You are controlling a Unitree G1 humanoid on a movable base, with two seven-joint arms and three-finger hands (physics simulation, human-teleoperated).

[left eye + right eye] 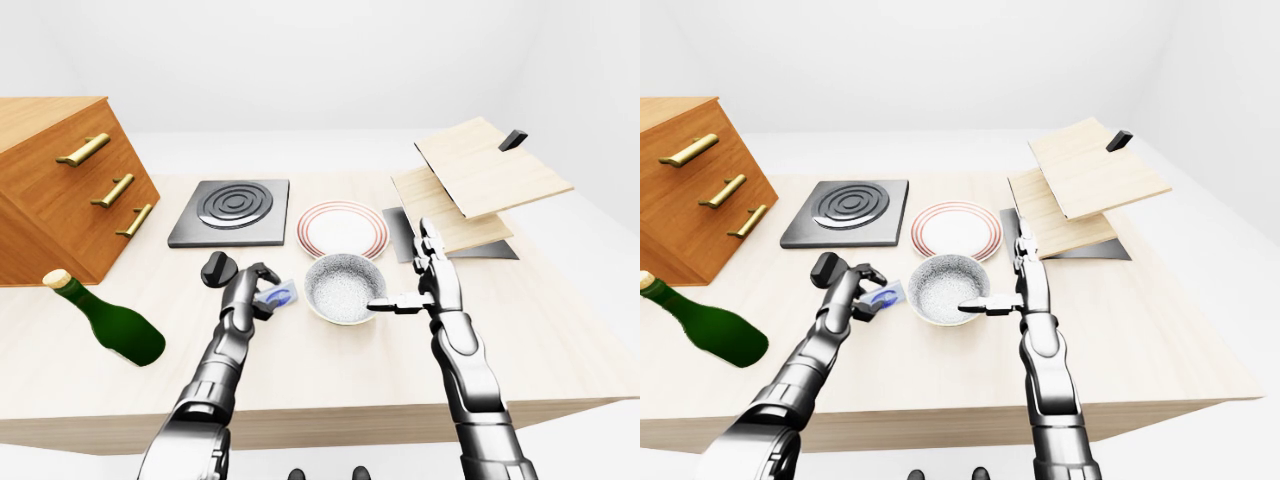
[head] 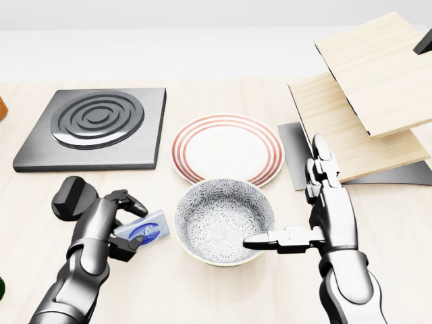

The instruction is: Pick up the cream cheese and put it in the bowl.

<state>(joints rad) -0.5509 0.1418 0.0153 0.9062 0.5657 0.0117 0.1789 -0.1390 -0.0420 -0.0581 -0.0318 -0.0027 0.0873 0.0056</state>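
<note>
The cream cheese [image 2: 146, 231] is a small grey box with a blue label. My left hand [image 2: 125, 223] has its fingers open round it as it lies just left of the bowl, on the table. The bowl [image 2: 225, 220] is white with a grey speckled pattern and stands below the striped plate in the head view. My right hand [image 2: 307, 223] is open at the bowl's right side, fingers upright and thumb [image 2: 266, 239] reaching over the rim.
A red-striped plate [image 2: 228, 148] lies above the bowl. A dark stove plate [image 2: 94, 128] is at upper left. Tilted wooden boards [image 2: 364, 101] rise at upper right. A green bottle [image 1: 110, 322] lies at left, below a wooden drawer cabinet [image 1: 60, 185].
</note>
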